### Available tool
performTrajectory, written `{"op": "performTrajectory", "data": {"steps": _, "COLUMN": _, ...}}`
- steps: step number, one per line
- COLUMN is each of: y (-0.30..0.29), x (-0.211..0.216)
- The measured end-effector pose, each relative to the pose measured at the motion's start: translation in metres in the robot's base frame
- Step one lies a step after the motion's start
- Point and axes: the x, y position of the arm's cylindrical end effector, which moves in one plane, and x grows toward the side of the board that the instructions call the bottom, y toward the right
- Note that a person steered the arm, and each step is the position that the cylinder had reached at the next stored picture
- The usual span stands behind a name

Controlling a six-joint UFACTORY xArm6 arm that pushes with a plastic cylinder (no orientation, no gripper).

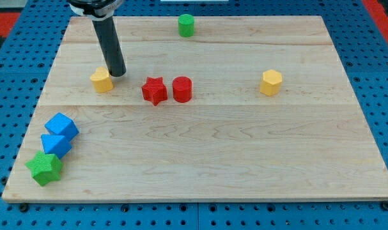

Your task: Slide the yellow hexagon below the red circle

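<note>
While your tip (119, 73) touches one yellow block (101, 80) near the surface's (245, 160) left edge, no jaws show.

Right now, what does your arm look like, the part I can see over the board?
Only the end of it shows: a straight, smooth, dark rod with a slight sheen, round in section, hanging from a bulkier black mount cut off at the view's top. My tip is plain and blunt. No cables, markings or labels are visible.
</note>
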Motion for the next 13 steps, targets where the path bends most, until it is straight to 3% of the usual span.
{"op": "performTrajectory", "data": {"steps": 1, "y": -0.057, "x": 0.030}}
{"op": "performTrajectory", "data": {"steps": 2, "y": -0.072, "x": 0.074}}
{"op": "performTrajectory", "data": {"steps": 4, "y": -0.037, "x": 0.060}}
{"op": "performTrajectory", "data": {"steps": 5, "y": 0.062, "x": -0.006}}
{"op": "performTrajectory", "data": {"steps": 6, "y": 0.185, "x": -0.032}}
{"op": "performTrajectory", "data": {"steps": 7, "y": 0.283, "x": 0.009}}
{"op": "performTrajectory", "data": {"steps": 8, "y": 0.317, "x": 0.048}}
{"op": "performTrajectory", "data": {"steps": 10, "y": 0.417, "x": 0.047}}
{"op": "performTrajectory", "data": {"steps": 11, "y": 0.393, "x": 0.087}}
{"op": "performTrajectory", "data": {"steps": 12, "y": 0.337, "x": 0.094}}
{"op": "performTrajectory", "data": {"steps": 13, "y": 0.240, "x": 0.090}}
